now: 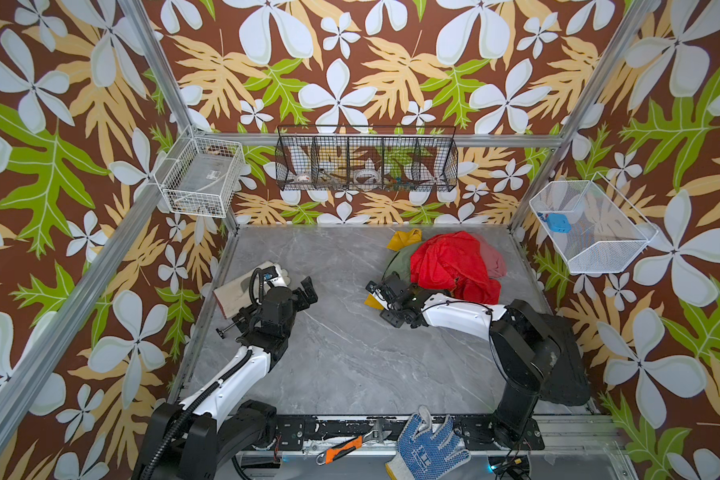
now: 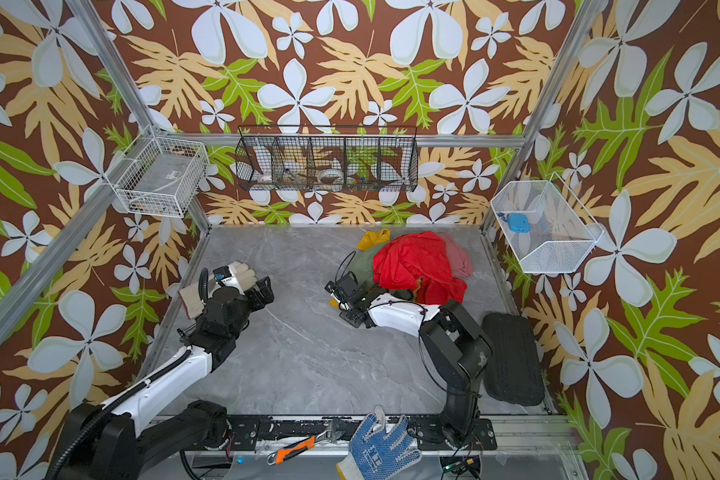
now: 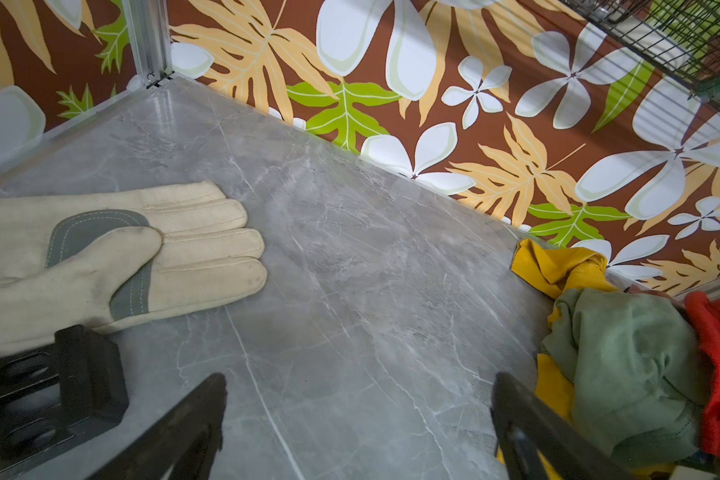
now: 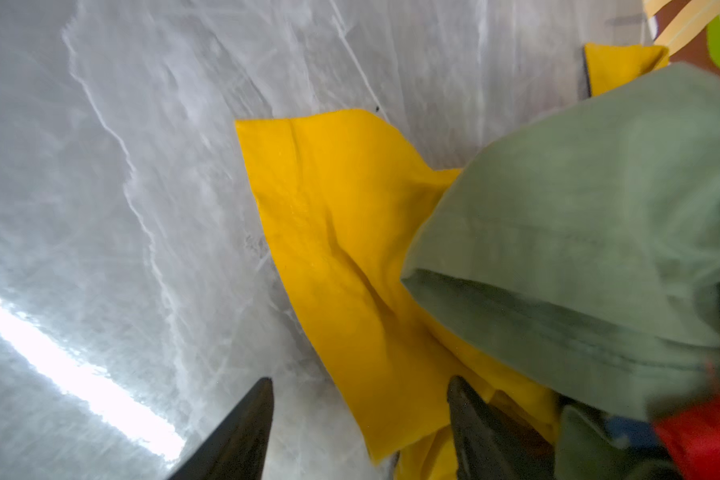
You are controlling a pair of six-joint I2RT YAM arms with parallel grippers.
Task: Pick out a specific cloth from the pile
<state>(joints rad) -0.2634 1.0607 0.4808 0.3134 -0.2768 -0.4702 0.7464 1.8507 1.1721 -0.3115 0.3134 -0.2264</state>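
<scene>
Overhead, a grey marble-look tabletop (image 1: 350, 353) fills the lower middle of both top views, boxed in by aluminium posts (image 1: 159, 66) and walls of brown wallpaper (image 1: 391, 62) with white flowers and green and tan leaves. At upper centre a black wire basket (image 1: 433, 166) hangs on the back wall; a white wire basket (image 1: 192, 203) sits at mid-left and a white mesh basket (image 1: 599, 253) at mid-right. The pile (image 1: 454, 266), red over olive-green and dull pink, lies toward the tabletop's upper right corner. The cloth (image 4: 341, 249), mustard yellow, lies under it, peeking out at the heap's upper-left and lower-left edges. The right gripper (image 4: 360, 380) is low at that lower-left edge, its jaws apart with a flap of the cloth between them. The left gripper (image 3: 360, 378) hangs wide open over bare tabletop at centre-left, just beside a cream work glove (image 3: 142, 249). A blue-dotted glove (image 1: 427, 446) and a wrench (image 1: 352, 444) lie on the front rail (image 1: 304, 430) at the bottom.
</scene>
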